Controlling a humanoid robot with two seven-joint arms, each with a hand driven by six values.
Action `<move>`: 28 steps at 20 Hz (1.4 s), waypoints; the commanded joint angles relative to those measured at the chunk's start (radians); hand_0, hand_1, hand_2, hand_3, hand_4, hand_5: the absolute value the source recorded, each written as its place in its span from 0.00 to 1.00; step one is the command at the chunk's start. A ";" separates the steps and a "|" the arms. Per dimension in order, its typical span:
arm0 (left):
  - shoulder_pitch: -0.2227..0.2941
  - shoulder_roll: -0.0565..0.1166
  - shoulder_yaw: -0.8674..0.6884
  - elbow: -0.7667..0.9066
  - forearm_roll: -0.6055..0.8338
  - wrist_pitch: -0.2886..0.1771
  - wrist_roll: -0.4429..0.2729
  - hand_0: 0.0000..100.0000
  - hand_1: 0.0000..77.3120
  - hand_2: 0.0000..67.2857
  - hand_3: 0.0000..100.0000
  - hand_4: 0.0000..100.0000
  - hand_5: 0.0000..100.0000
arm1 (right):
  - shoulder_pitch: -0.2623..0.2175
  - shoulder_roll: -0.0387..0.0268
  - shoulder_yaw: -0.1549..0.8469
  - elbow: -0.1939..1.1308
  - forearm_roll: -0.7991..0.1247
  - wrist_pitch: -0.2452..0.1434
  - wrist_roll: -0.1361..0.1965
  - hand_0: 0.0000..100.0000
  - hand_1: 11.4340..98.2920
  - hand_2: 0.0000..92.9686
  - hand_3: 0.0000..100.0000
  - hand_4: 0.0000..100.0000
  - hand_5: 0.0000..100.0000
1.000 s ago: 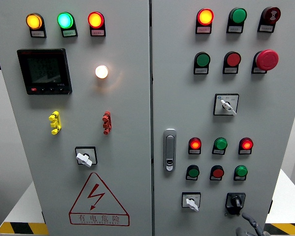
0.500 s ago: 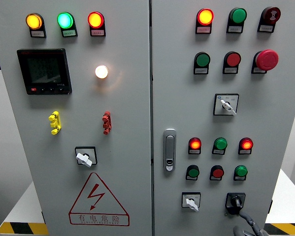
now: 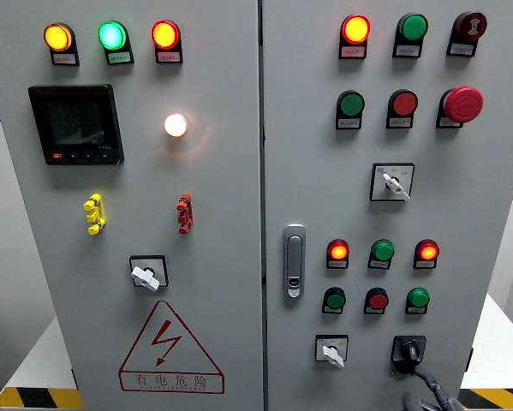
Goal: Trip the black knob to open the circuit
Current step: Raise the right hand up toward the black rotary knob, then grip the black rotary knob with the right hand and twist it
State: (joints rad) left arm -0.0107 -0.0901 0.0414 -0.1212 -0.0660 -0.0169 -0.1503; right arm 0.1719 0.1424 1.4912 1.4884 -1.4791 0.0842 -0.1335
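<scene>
At the lower right edge, the right hand [image 3: 427, 392], grey and jointed, reaches up with one finger [image 3: 420, 374] touching the underside of the small black rotary knob [image 3: 408, 350] in its black square plate; most of the hand is cut off, so I cannot tell how its fingers are set. The knob sits low on the right door of the grey metal cabinet [image 3: 307, 154], just right of a white-handled selector switch [image 3: 331, 351]. Above them is a row of dark pushbuttons [image 3: 377, 300], and above that a row of two lit red lamps [image 3: 337, 252] with an unlit green one between them. The chrome door latch [image 3: 295, 261] lies farther left.
</scene>
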 commanded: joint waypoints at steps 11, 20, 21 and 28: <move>0.000 0.000 0.000 0.000 0.000 0.000 0.000 0.00 0.04 0.19 0.21 0.07 0.02 | 0.011 0.0003 -0.014 0.001 0.002 0.000 -0.002 0.74 0.40 0.01 0.78 0.81 0.91; 0.000 0.000 0.000 0.000 0.000 0.000 0.000 0.00 0.04 0.19 0.21 0.07 0.02 | 0.011 0.0003 -0.026 0.001 0.005 0.000 -0.009 0.75 0.40 0.01 0.78 0.81 0.92; 0.000 0.001 0.000 0.000 0.000 0.000 0.000 0.00 0.04 0.19 0.21 0.07 0.02 | 0.012 0.0003 -0.026 0.003 0.009 0.000 -0.012 0.75 0.40 0.01 0.78 0.81 0.92; 0.000 0.000 0.000 0.000 0.000 0.000 0.000 0.00 0.04 0.19 0.21 0.07 0.02 | 0.015 0.0003 -0.038 0.003 0.011 0.000 -0.014 0.75 0.40 0.01 0.78 0.83 0.93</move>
State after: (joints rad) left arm -0.0108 -0.0900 0.0414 -0.1212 -0.0660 -0.0169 -0.1503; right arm 0.1858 0.1426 1.4550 1.4905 -1.4681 0.0843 -0.1473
